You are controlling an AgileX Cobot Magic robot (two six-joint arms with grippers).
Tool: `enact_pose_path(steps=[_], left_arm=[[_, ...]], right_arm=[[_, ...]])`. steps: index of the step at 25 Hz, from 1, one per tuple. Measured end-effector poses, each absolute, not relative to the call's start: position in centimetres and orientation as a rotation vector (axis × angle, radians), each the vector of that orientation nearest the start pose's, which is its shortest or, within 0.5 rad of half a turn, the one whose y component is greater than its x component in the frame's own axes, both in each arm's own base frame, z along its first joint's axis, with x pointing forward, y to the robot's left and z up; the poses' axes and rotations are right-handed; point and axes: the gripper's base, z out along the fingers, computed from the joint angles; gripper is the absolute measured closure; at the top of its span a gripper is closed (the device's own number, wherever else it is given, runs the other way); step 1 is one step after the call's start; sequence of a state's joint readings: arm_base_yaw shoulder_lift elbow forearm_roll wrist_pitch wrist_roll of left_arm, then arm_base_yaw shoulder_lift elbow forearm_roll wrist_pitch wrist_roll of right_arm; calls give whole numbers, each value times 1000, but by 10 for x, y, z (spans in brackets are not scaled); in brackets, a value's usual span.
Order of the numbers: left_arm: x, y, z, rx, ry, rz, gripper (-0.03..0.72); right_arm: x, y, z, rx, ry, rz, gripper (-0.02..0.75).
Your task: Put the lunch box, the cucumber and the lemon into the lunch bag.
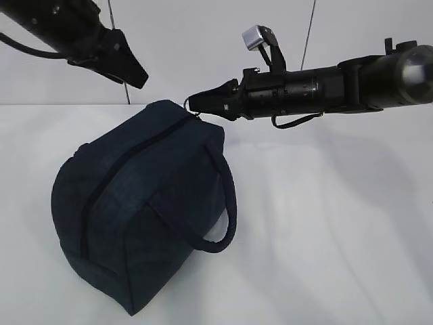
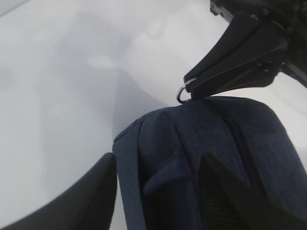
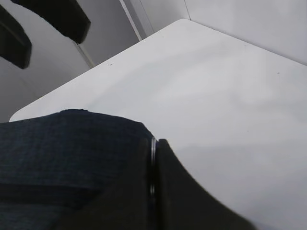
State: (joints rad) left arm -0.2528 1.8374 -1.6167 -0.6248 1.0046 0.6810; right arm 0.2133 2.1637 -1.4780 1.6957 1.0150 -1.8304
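The lunch bag (image 1: 145, 210) is sitting on the white desk (image 1: 338, 237), left of centre and toward the near edge, and its black zipper (image 1: 128, 172) is looking fully closed along the top. No lunch box, cucumber or lemon showing in any view, so I'm judging we're on either the opening step or the final zip-up; can't tell which from here.

I'm holding the right hand (image 1: 193, 103) at the far end of the zipper w/ its fingers pressed together, pinching the silver ring pull (image 2: 183, 94); the right wrist view is showing a thin sliver of metal between the pads. The left hand (image 1: 135, 74) is hovering above and left of the bag, apart from it. In its own wrist view the two fingers are sitting wide apart w/ the bag's far end between them, not touching as far as I can see, so it's spread.

If opening: next move is calling for a steady pull along the zipper line toward the near end, prob. w/ the left hand bracing the fabric so the bag isn't dragging.

No brands, labels or readable writing anywhere.
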Motion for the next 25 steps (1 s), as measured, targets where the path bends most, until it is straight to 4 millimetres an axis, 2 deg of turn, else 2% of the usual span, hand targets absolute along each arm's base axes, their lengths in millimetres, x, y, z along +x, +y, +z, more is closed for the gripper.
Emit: enact_pose_path(steps=[4,11,17,25], left_arm=[[390,-155,292,910,2403,-668,291],[404,-166,287,931,2421,-700,293],[401,-176,286,959,2425,-716,295],[400,-185,270,993,2480,-748,298]], right_arm=[[428,171,193,-869,1720,1101,730],[428,171,194,-870,1718,1100,730],[428,171,195,-873,1716,1098,730],[428,171,195,-874,1715,1100,730]])
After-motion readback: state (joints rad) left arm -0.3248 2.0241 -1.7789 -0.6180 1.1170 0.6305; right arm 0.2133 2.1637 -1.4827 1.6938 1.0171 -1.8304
